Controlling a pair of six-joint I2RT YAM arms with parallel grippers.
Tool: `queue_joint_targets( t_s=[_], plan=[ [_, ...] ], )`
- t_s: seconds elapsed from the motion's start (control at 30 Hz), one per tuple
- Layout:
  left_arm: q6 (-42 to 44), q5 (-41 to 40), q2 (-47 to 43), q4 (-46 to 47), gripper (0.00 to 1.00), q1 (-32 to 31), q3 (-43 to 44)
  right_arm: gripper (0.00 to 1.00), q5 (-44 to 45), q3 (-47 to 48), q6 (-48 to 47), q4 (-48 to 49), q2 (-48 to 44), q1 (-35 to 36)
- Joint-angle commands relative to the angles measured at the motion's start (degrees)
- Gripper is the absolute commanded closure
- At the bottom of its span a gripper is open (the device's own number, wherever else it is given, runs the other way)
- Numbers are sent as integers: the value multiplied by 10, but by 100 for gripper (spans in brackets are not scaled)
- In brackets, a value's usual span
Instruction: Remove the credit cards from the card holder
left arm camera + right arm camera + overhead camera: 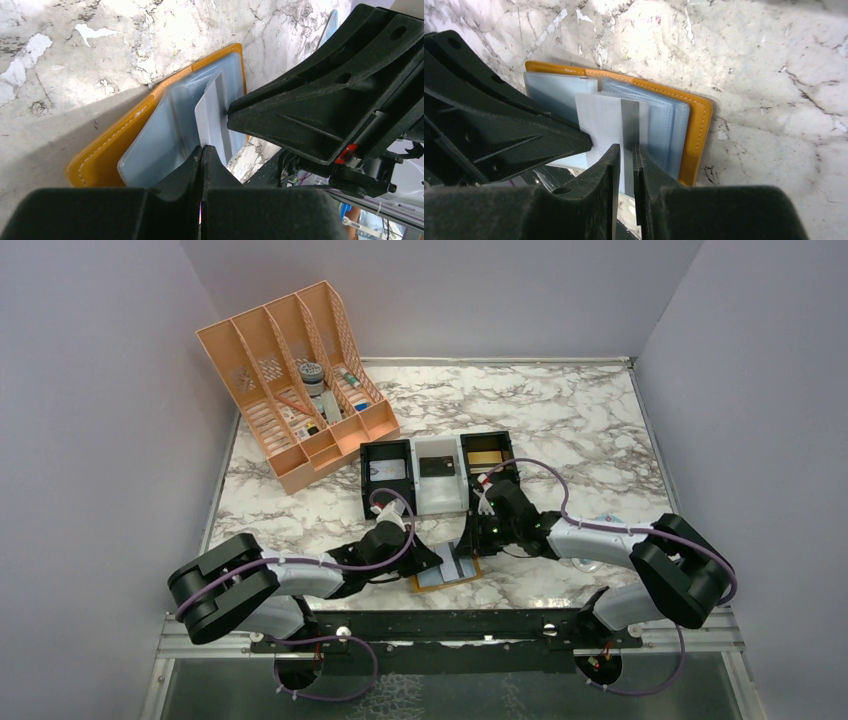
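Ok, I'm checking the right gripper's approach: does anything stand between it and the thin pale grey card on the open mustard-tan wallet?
Nothing visible does. The right gripper has its tips right at the pale grey card on the mustard-tan wallet. The shut left gripper sits at the card's edge beside them, not between.

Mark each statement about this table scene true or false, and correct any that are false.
1. The card holder lies open on the marble table. True.
2. A pale credit card sits between the right gripper's fingers. True.
3. The left gripper's fingers are spread wide. False: they are pressed together.
4. The card holder is inside a black bin. False: it lies on the table, nearer the arms than the bins.
5. A peach organizer stands at the table's far left. True.
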Motion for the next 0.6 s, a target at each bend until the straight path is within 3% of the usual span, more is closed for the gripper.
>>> queue_joint_targets(
  t_s=[0.0,0.23,0.57],
  plan=[
    [-13,-11,-14,19,100,-4,-18,82,65,4,-30,-61,7,-1],
    [-14,-11,-14,19,100,-4,-20,80,41,-2,-30,-49,12,-1],
    [-26,-5,12,39,79,-4,-5,83,19,-21,-18,-29,26,-1]
  ],
)
